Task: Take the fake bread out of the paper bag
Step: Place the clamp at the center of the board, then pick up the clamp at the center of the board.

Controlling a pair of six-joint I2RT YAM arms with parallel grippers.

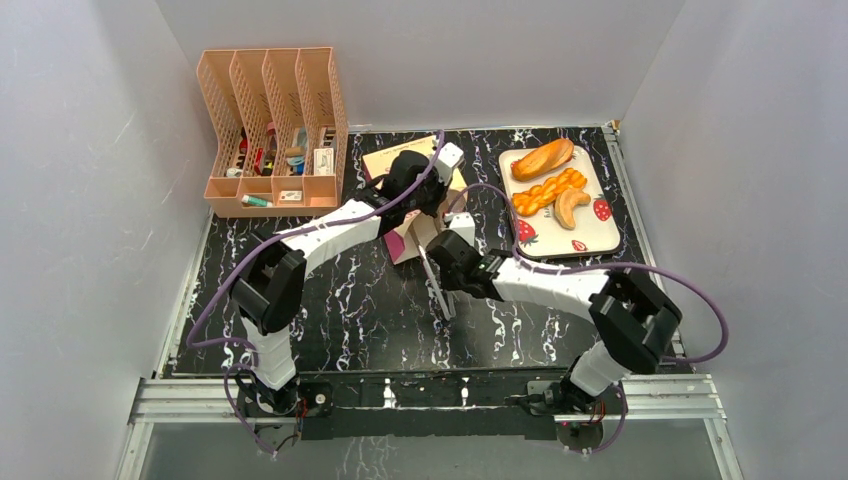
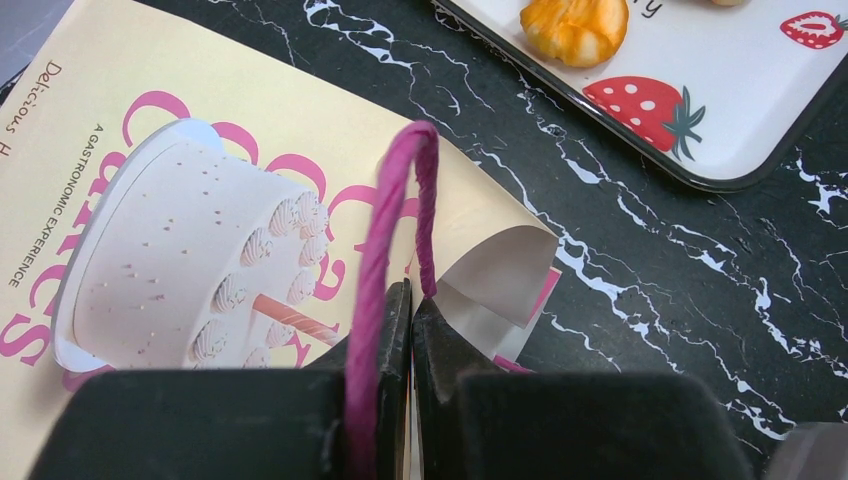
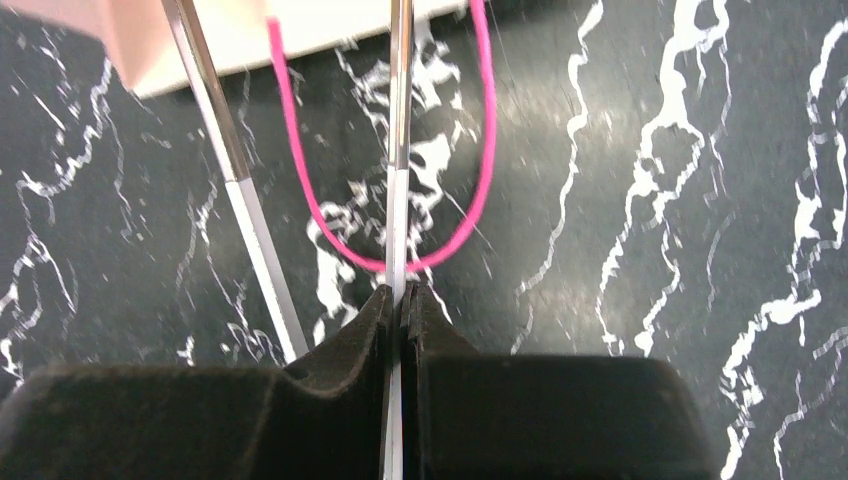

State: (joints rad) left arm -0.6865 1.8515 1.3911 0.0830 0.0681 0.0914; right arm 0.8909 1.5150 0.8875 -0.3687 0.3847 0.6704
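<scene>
The paper bag (image 1: 384,160) lies on the black marble table under my left wrist, its tan face showing a cake picture (image 2: 150,120). My left gripper (image 2: 412,295) (image 1: 428,203) is shut on the bag's rim, and the pink string handle (image 2: 395,200) loops over its left finger. My right gripper (image 3: 402,295) (image 1: 447,232) is shut on one of two long, thin silver-and-white sticks, with a second pink handle (image 3: 480,150) hanging past it. Three fake bread pieces (image 1: 542,158) (image 1: 548,190) (image 1: 570,207) lie on a tray. The bag's inside is hidden.
The white strawberry-print tray (image 1: 600,240) (image 2: 720,100) sits at the back right, close to the bag. A peach file rack (image 1: 270,130) holding small items stands at the back left. White walls enclose the table on three sides.
</scene>
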